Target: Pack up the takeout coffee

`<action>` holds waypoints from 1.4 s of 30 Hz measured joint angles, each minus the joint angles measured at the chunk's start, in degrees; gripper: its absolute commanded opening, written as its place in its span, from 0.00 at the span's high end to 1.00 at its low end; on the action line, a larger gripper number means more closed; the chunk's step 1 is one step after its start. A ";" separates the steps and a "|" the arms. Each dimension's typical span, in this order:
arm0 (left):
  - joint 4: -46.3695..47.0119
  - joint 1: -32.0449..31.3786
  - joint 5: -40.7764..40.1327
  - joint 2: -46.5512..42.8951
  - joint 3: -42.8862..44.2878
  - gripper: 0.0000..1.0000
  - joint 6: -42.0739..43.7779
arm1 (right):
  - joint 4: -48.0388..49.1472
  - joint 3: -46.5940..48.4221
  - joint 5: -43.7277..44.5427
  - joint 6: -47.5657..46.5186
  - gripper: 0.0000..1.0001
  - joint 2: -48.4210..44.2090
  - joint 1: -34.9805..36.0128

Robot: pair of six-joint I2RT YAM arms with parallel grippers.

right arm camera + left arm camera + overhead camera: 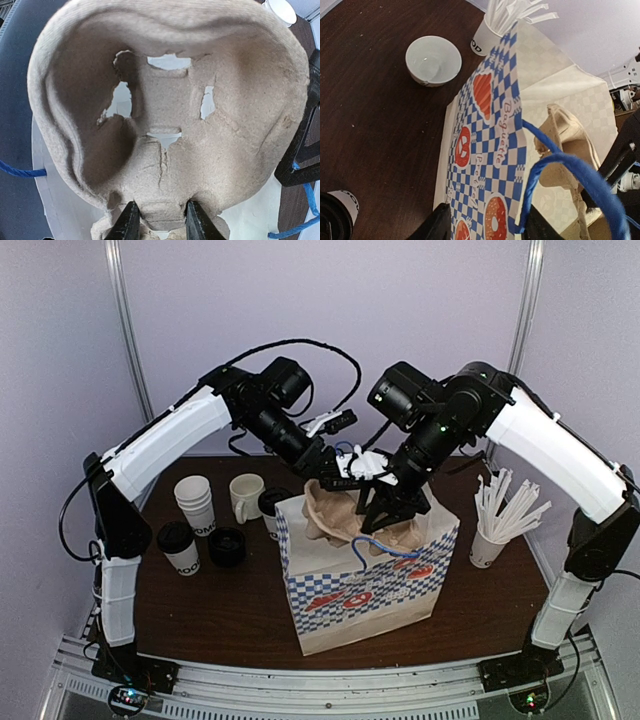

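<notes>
One takeout coffee [180,546], a white paper cup with a black lid, stands at the table's left. A second lidded cup [271,504] stands just behind the paper bag and shows in the left wrist view [335,214]. The blue-checked paper bag [365,590] stands open at the centre. My right gripper [161,225] is shut on the middle of a brown pulp cup carrier [170,125] and holds it in the bag's mouth [385,510]. My left gripper [489,227] is open astride the bag's far wall [485,150], next to the blue handle [570,170].
A stack of white cups [196,502], a cream mug [246,495] and a loose black lid [227,546] stand at the left. A cup of white straws [500,515] stands at the right. A white bowl [432,60] sits behind the bag.
</notes>
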 measured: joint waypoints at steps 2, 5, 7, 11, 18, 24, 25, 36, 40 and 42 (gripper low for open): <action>0.00 0.02 -1.49 -0.11 0.00 0.33 0.63 | -0.68 -0.37 0.96 -0.90 0.70 0.00 0.00; 0.02 0.00 -3.87 -1.03 -0.48 0.23 2.01 | -1.62 -0.96 2.38 -1.86 0.70 0.24 0.22; 0.04 0.00 -5.44 -2.40 -1.31 0.10 3.02 | -2.27 -1.07 3.41 -2.62 0.71 0.90 0.48; 1.20 0.00 -8.74 -9.05 -7.04 0.02 5.49 | -2.60 -1.66 5.40 -3.28 0.71 2.51 0.81; 4.92 0.22 -17.31 -24.33 -18.75 0.03 7.78 | -2.58 -3.23 8.81 -4.20 0.70 5.35 1.11; 10.47 2.82 -24.61 -33.51 -29.44 0.03 7.30 | -1.92 -4.26 11.65 -4.68 0.69 6.95 1.92; 11.32 3.48 -25.22 -34.34 -30.91 0.03 7.15 | -1.62 -4.61 12.13 -4.79 0.69 7.28 2.12; 17.16 7.69 -27.80 -38.34 -39.58 0.02 4.17 | 3.76 -14.67 16.79 -5.49 0.67 8.68 3.89; 18.14 8.26 -27.91 -38.93 -40.33 0.02 3.80 | 6.64 -18.80 18.27 -5.42 0.66 8.72 4.35; 18.45 8.52 -27.91 -38.93 -40.44 0.02 3.72 | 8.00 -20.11 18.71 -5.38 0.66 9.03 4.46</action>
